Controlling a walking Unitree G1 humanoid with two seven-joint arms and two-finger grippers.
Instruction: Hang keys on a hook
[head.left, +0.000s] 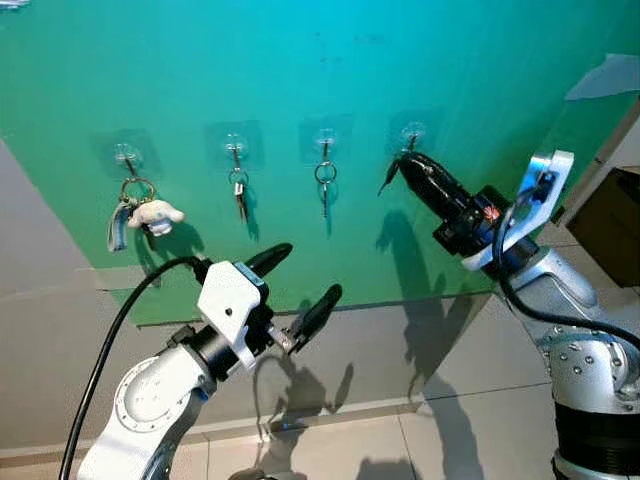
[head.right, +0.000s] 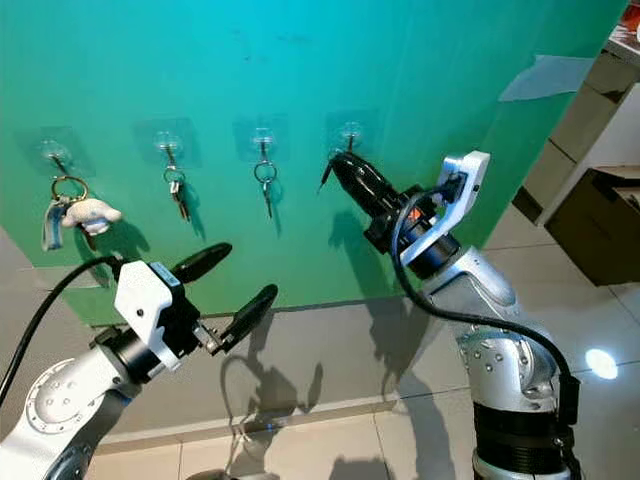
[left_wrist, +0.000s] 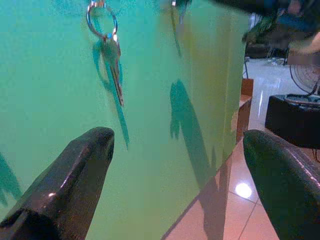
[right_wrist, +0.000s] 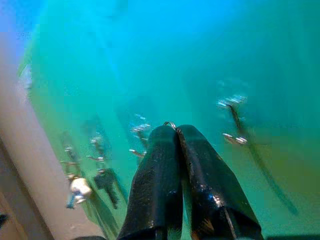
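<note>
Green wall (head.left: 480, 60) carries a row of four clear adhesive hooks, and the rightmost hook (head.left: 412, 132) is the one in play. Right gripper (head.left: 405, 165) is up against it, its two black fingers pressed together on a thin key ring (right_wrist: 170, 124) whose wire loop peeks out at the fingertips; a dark key (head.left: 386, 180) dangles just below. I judge the hanging is nearly done but not finished: the ring is at the hook, yet whether it sits over the hook I cannot tell, and the grasp has not let go. Left gripper (head.left: 300, 280) hovers lower and nearer, fingers spread, holding nothing.

Left of the target, two hooks hold plain keys (head.left: 239, 190), and the far-left hook holds a white plush keychain (head.left: 155, 214). Below lie a grey skirting and pale floor tiles (head.left: 470, 430).
</note>
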